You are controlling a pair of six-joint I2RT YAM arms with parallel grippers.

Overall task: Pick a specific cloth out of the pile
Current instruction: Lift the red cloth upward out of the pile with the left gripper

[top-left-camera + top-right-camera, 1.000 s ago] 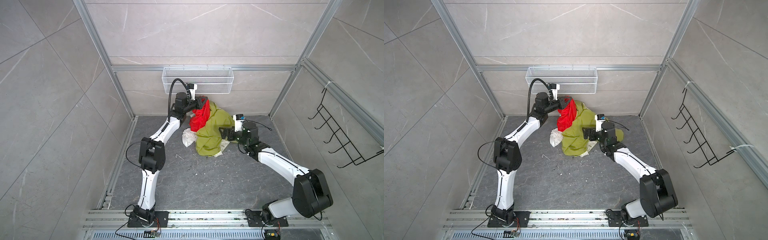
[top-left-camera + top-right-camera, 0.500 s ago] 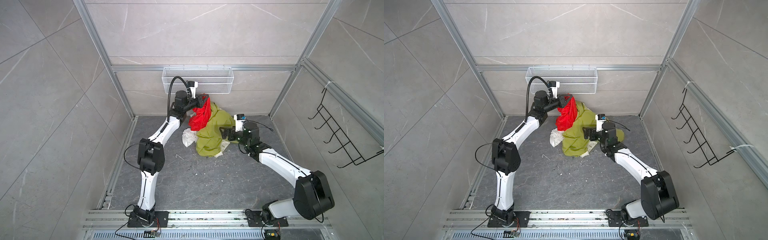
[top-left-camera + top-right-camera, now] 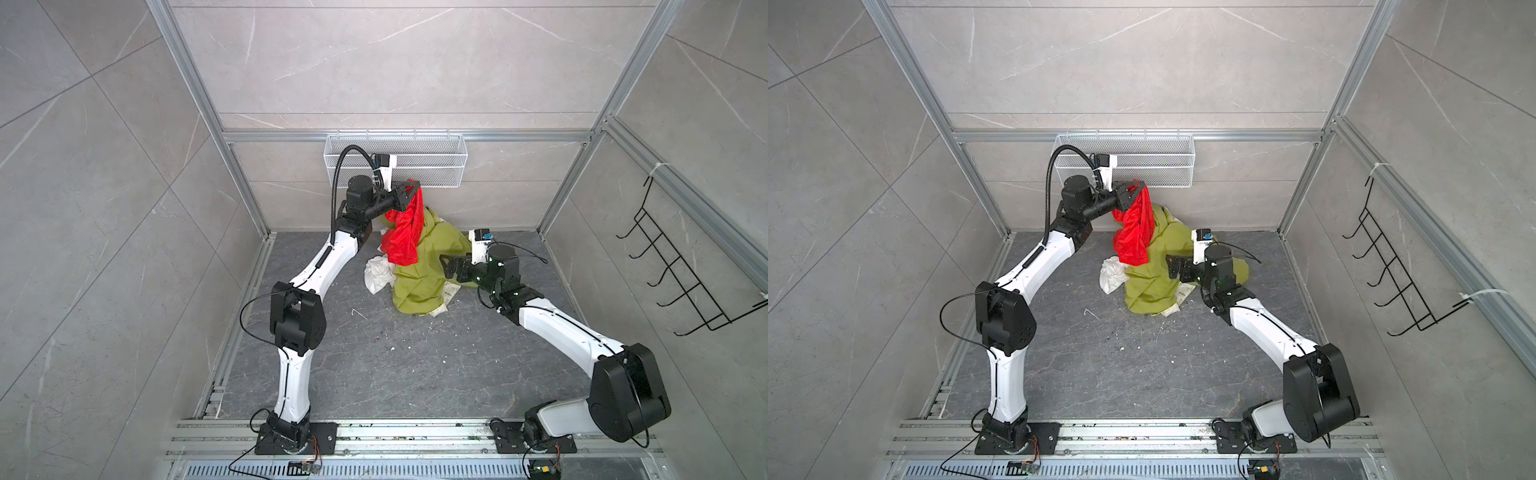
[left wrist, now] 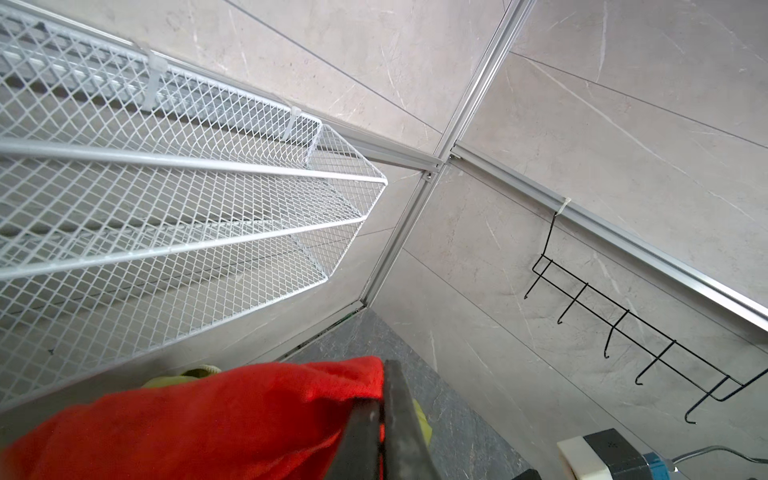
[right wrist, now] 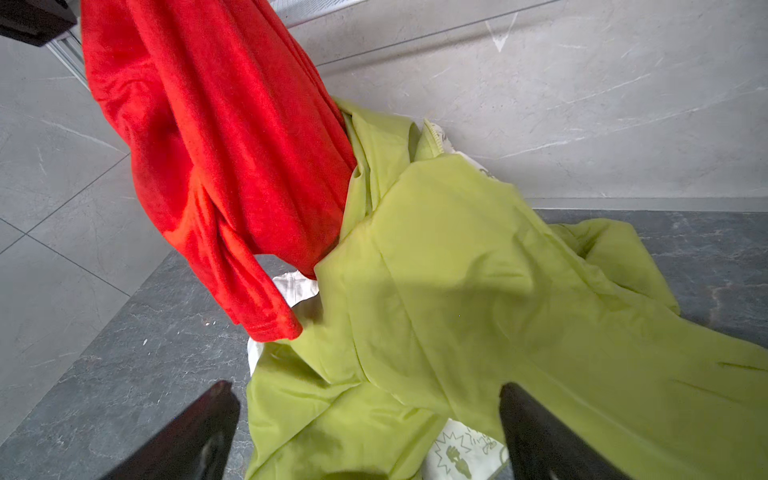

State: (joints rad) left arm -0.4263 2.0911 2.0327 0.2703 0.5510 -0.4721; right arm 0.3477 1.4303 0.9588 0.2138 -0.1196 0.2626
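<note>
The bright red cloth point(image 3: 404, 235) hangs in a long bunched fold over the far left part of the pile point(image 3: 422, 291). Its lower end drapes against the olive-green cloth point(image 5: 457, 270). The left gripper point(image 3: 409, 194), high above the pile, is clamped tight on the red cloth's top edge. The pile sits on the dark floor point(image 3: 374, 365). A white cloth point(image 3: 377, 277) pokes out at the pile's left and a printed cream cloth point(image 3: 450, 294) at its near right. The right gripper point(image 3: 449, 268) hovers at the pile's right side, jaws spread wide, holding nothing. A white wire basket point(image 3: 432, 166) is mounted behind and above the pile.
</note>
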